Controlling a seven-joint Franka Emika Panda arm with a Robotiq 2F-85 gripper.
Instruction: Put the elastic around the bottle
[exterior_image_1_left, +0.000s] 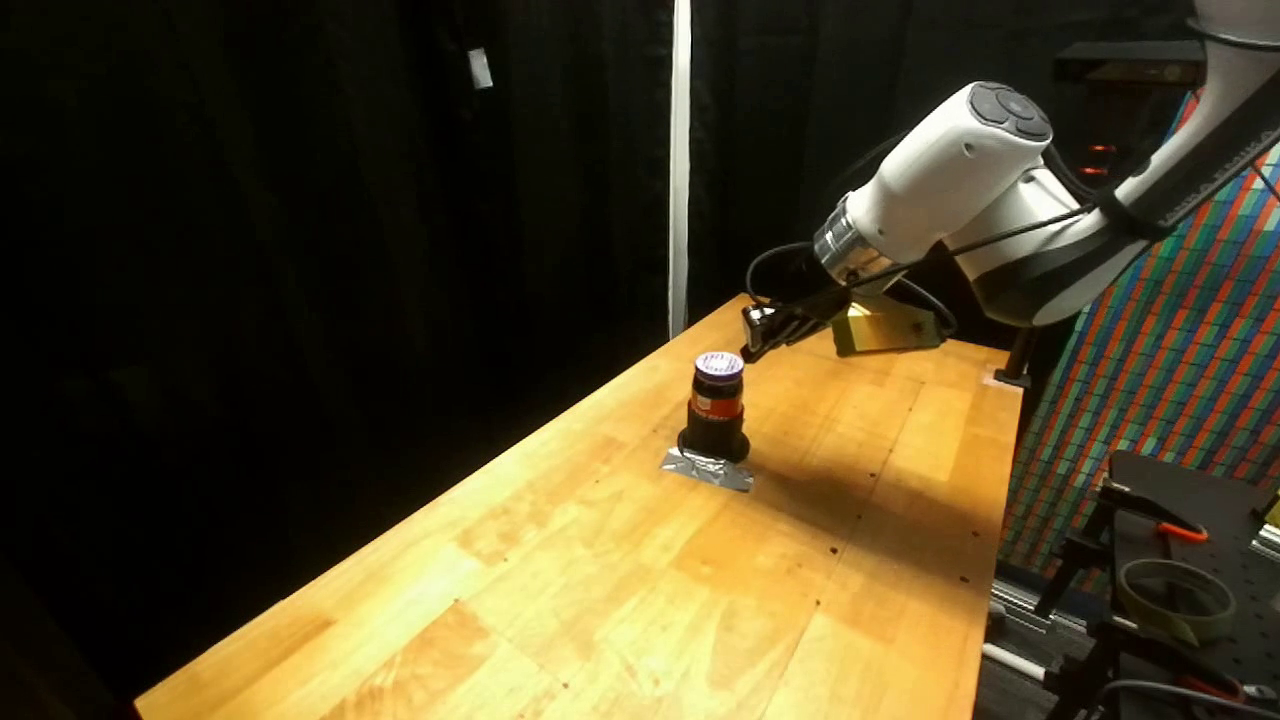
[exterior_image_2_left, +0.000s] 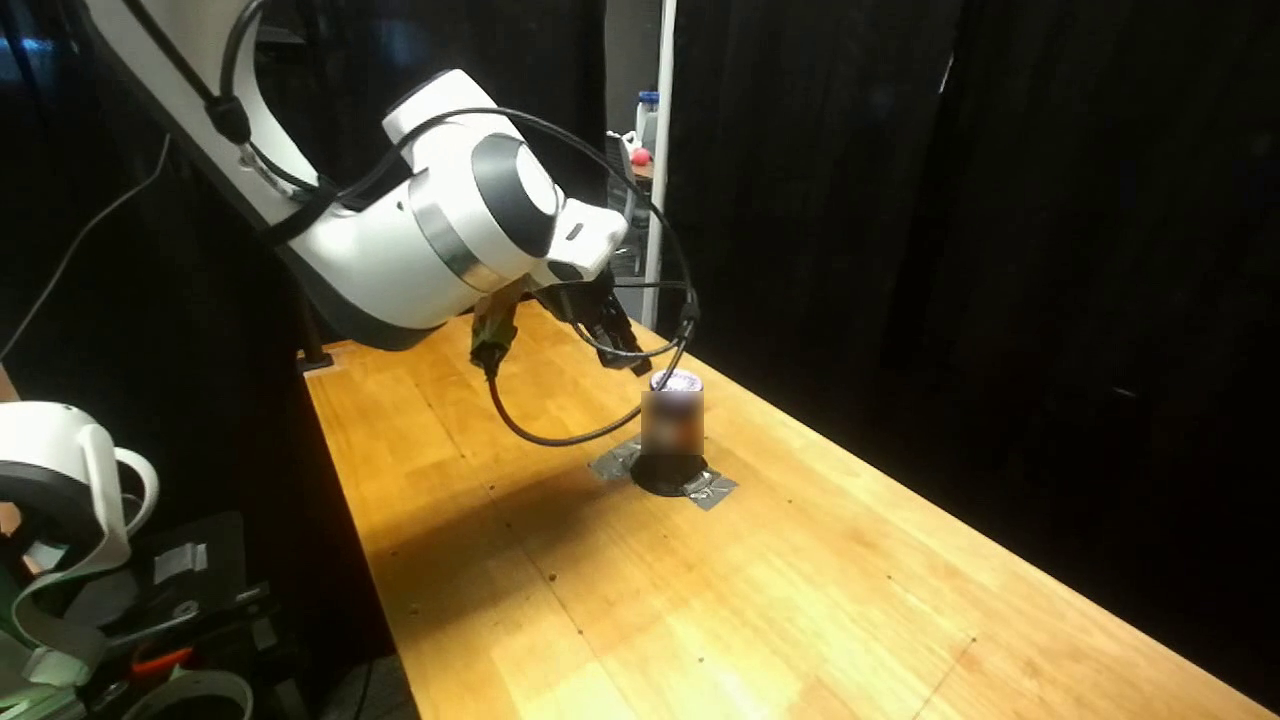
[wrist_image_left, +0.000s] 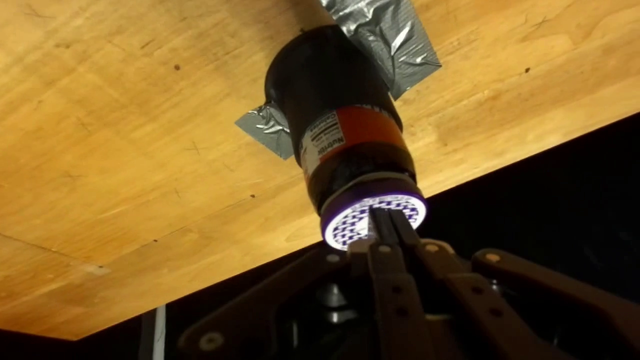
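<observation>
Wooden table, upright bottle, closed gripper, pale neck band only in wrist view

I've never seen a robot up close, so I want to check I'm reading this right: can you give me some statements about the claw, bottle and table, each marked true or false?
1. The bottle has an orange-red label. True.
2. The bottle lies on its side. False: it stands upright.
3. Silver tape sticks to the wooden table. True.
4. The gripper is spread wide open. False: its fingers are close together.
5. The lid is plain green. False: it is purple and white, patterned.
</observation>
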